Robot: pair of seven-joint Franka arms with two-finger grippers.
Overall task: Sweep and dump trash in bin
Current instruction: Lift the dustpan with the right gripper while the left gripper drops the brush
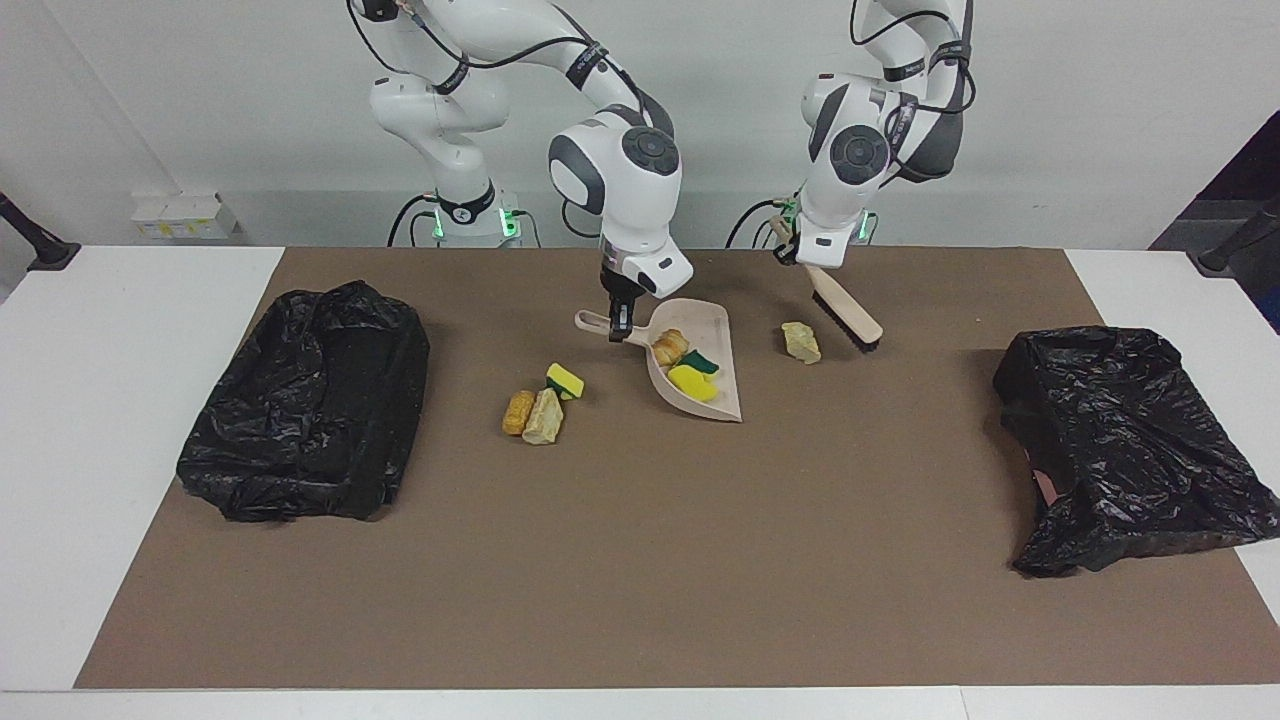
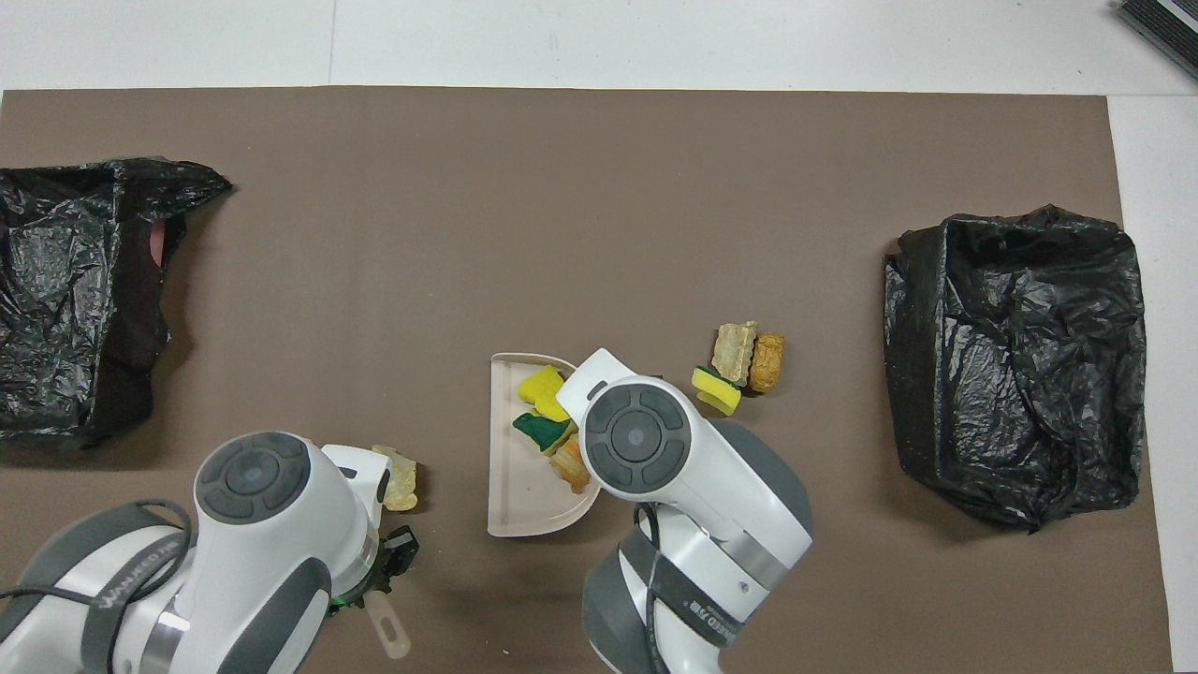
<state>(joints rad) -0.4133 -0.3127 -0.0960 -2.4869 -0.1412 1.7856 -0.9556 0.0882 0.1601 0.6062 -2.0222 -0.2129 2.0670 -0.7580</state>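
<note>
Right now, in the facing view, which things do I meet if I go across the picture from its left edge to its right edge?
Black bag → orange-brown lump → beige rock piece → dustpan → lone pale lump → brush → second black bag.

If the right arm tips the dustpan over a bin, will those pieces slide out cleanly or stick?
Probably cleanly: the dustpan looks like smooth plastic with an open lip. The sponge chunks look light and rough, so they may drag. The bread-like piece sits deepest, near the handle, so it likely needs the steepest tilt.
</note>
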